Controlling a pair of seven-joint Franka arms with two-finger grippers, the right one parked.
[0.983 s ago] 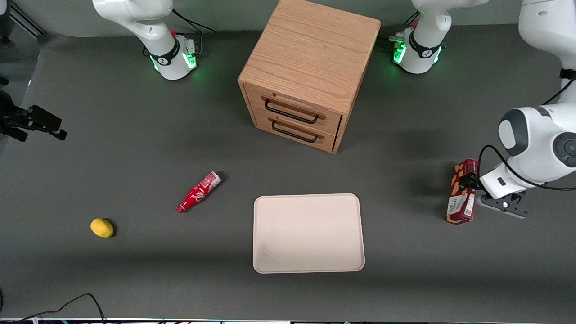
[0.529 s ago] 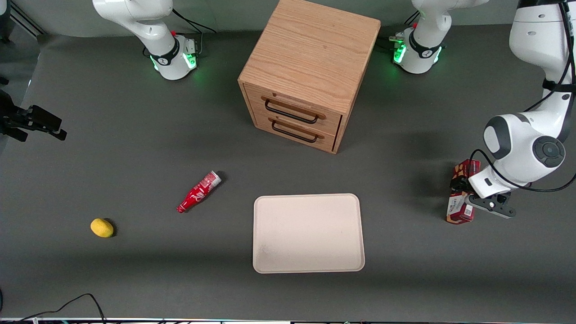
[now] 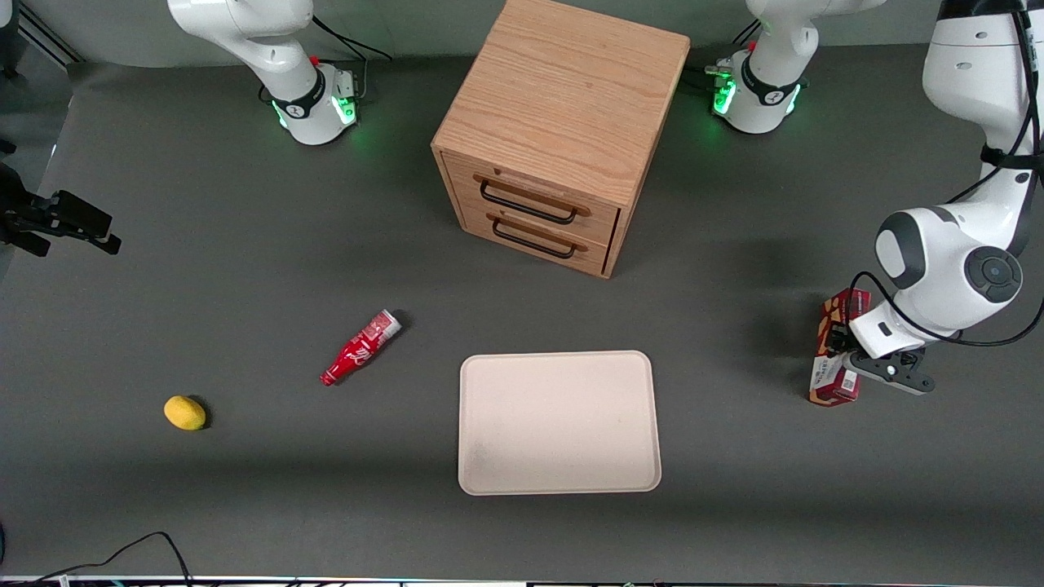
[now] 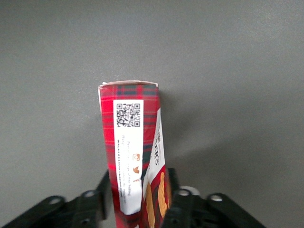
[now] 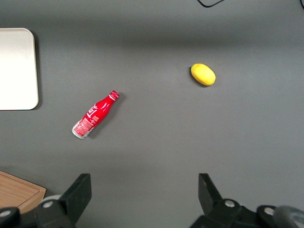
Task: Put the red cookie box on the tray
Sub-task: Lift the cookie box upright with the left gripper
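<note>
A bare cream tray (image 3: 559,422) waits mid-table; toward the working arm's end, the gripper (image 4: 138,209) has settled lower within the last second, its fingers now pinching the red cookie box (image 3: 837,349), seemingly ready to lift.

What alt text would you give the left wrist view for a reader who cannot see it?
The gripper has its jaws on either side of the red cookie box, whose narrow face with a white QR-code label points at the camera. Only bare dark grey table surrounds the box; the tray is not in this view.
</note>
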